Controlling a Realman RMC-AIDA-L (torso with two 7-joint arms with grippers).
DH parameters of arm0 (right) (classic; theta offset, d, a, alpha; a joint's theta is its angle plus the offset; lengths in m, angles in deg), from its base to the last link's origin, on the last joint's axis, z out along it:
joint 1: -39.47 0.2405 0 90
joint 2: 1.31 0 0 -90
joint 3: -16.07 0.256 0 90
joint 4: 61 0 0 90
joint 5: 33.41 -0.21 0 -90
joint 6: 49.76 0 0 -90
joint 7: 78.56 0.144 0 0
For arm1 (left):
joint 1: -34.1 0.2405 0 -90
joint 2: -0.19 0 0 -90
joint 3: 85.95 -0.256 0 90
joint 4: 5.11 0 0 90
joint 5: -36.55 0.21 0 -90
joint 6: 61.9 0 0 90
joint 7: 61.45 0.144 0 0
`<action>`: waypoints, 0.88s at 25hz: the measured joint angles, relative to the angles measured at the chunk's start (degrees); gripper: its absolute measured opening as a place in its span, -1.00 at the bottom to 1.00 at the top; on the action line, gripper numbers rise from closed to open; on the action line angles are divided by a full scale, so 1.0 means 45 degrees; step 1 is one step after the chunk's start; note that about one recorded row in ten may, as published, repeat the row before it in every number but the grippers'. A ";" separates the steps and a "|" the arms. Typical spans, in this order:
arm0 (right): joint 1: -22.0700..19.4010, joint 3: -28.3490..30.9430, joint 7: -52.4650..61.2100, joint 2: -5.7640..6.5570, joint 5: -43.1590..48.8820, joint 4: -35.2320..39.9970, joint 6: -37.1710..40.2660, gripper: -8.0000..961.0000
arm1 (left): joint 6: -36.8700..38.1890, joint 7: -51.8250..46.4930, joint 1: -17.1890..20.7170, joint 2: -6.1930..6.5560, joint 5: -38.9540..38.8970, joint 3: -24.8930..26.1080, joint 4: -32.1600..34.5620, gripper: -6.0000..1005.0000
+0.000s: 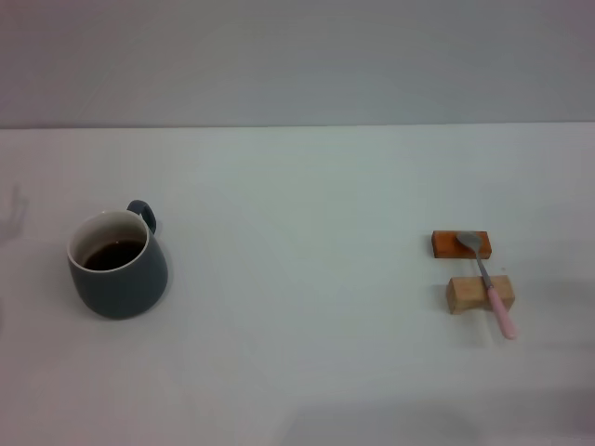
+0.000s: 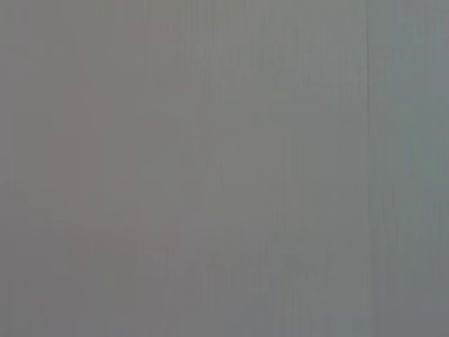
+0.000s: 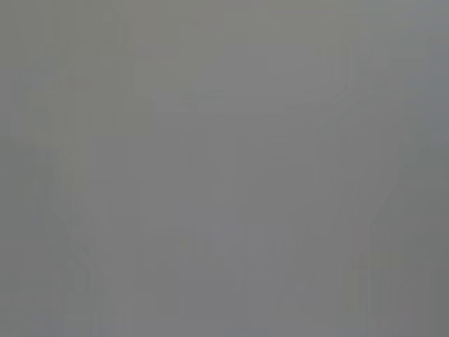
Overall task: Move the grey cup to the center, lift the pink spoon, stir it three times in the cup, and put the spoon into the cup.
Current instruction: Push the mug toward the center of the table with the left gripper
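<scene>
The grey cup (image 1: 118, 263) stands upright on the left side of the white table in the head view, its handle turned toward the back and dark liquid inside. On the right lies the pink spoon (image 1: 490, 282), its silver bowl resting on an orange-brown block (image 1: 448, 243) and its neck across a pale wooden block (image 1: 468, 294), the pink handle pointing toward the front. Neither gripper shows in the head view. Both wrist views show only a plain grey surface.
The white table (image 1: 297, 353) runs back to a grey wall (image 1: 297, 56). A broad bare stretch lies between the cup and the two blocks.
</scene>
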 joint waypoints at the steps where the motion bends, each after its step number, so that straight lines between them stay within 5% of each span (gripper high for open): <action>1: 0.0013 0.0097 -0.0169 -0.0002 -0.0001 -0.0002 0.0106 0.36 | 0.0011 -0.0008 -0.0002 0.0000 -0.0001 0.0000 -0.0002 0.60; 22: 0.0470 0.0211 -0.0302 -0.0016 0.0014 -0.0078 0.0180 0.36 | -0.0648 -0.0213 0.0538 -0.0043 -0.0006 -0.1574 -0.0221 0.50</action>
